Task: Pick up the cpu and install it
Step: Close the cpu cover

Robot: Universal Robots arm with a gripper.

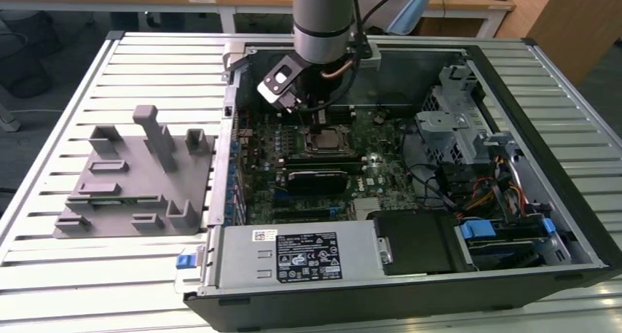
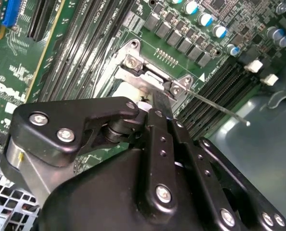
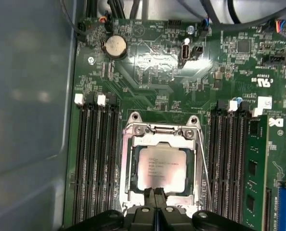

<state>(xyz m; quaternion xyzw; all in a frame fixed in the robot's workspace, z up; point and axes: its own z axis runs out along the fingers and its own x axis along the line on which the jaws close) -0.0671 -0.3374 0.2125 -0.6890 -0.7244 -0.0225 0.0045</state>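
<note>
Position first: the cpu (image 3: 162, 168) is lying flat in the socket frame (image 3: 127, 159) on the green board (image 3: 148, 72), silvery top facing up, and I am not seeing it gripped. In the first wrist view the jaws are pressing shut against each other with nothing between them. Their tips are hanging right at the chip's edge nearest the wrist, so the cpu is lying straight ahead of them, its middle in line with the seam where they are meeting. Whether the tips are touching the metal top I cannot tell.

Being square, the cpu is offering no long axis; its sides are running parallel to the frame and to the memory slots (image 3: 97, 163). One thin lever (image 3: 203, 163) is running along one side of the frame, just beside the chip.

In the exterior view the arm (image 1: 325, 20) is standing over the open computer case (image 1: 291, 304), well apart from the grey tray (image 1: 127, 194) on the bench (image 1: 58, 289).

I am counting one cpu, one socket frame, two levers, one arm, one tray, two banks of memory slots flanking the socket, and one coin battery (image 3: 115, 45).
</note>
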